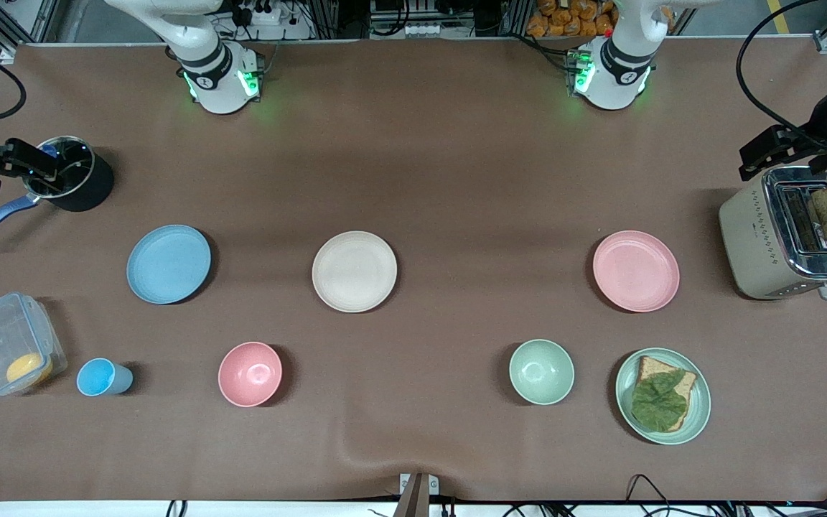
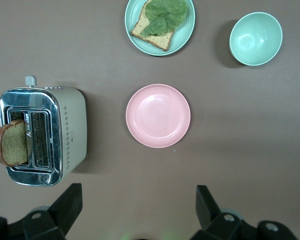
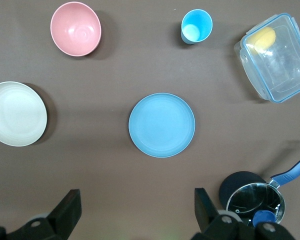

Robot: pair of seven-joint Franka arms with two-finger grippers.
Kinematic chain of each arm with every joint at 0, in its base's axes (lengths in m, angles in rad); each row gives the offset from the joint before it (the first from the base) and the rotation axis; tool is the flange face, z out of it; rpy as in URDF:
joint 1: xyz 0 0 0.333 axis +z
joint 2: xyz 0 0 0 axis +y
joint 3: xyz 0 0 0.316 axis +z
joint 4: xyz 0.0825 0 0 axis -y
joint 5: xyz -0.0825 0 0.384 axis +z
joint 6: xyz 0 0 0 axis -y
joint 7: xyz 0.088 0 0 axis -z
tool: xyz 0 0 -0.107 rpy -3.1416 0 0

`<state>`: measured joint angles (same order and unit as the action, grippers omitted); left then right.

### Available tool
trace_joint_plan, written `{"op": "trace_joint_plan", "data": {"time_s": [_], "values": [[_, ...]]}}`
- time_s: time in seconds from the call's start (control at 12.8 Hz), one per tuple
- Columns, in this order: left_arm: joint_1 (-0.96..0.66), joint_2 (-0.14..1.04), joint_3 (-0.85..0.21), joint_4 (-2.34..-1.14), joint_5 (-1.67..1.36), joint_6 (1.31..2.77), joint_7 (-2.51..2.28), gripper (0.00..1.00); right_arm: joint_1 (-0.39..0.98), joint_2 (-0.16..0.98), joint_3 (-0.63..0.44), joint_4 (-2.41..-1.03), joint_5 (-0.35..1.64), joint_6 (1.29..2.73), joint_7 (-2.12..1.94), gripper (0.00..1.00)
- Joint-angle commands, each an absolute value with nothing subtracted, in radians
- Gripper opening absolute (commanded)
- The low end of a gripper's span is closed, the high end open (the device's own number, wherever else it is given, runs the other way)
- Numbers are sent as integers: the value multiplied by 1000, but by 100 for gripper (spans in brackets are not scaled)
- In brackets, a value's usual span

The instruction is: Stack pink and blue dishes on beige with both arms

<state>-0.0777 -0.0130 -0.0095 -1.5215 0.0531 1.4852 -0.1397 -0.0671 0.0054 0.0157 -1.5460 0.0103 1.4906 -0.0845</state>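
Up over the toaster end of the tabletop [image 1: 413,143], the left pincer [image 2: 135,210] hangs with its black fingers spread wide and empty, looking straight down at the flat round pastel pink plate [image 2: 158,116]. The right pincer [image 3: 135,210] does the same at the other end, wide open with nothing in it, over the flat round light blue plate [image 3: 161,125].

Both plates look like light, stiff matte plastic with a shallow rim, so I don't expect them to flex or break, but lying flat they give the fingers nothing but that low rim edge to pinch. I'd go for the rim on the side nearest each arm and expect some sliding on the brown mat.

The flat round cream-beige plate [image 1: 354,271] sits in the middle between the pink and blue ones, well apart from both, nothing on it yet.

Farther out around pink: the cream and chrome toaster [image 2: 42,135] with a slice sticking out.
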Motion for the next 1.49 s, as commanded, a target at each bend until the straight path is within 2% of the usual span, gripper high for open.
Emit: {"op": "trace_joint_plan", "data": {"time_s": [0.0, 0.63, 0.7, 1.1, 1.41], "values": [[-77, -17, -11, -1508, 63, 1463, -141, 100, -67, 2, 18, -1542, 3, 1483, -86, 100], [-75, -20, -14, -1538, 64, 1479, -137, 100, -69, 2, 17, -1542, 5, 1483, -86, 100], [-75, -15, -14, -1580, 72, 1524, -135, 100, -69, 2, 18, -1542, 5, 1483, -86, 100], [-61, -5, -12, -1928, 106, 1952, -130, 100, -69, 3, 17, -1542, 3, 1483, -95, 100], [20, 133, -14, -1996, 109, 2112, -108, 100, -77, 55, 15, -1552, 3, 1479, -86, 100]]}}
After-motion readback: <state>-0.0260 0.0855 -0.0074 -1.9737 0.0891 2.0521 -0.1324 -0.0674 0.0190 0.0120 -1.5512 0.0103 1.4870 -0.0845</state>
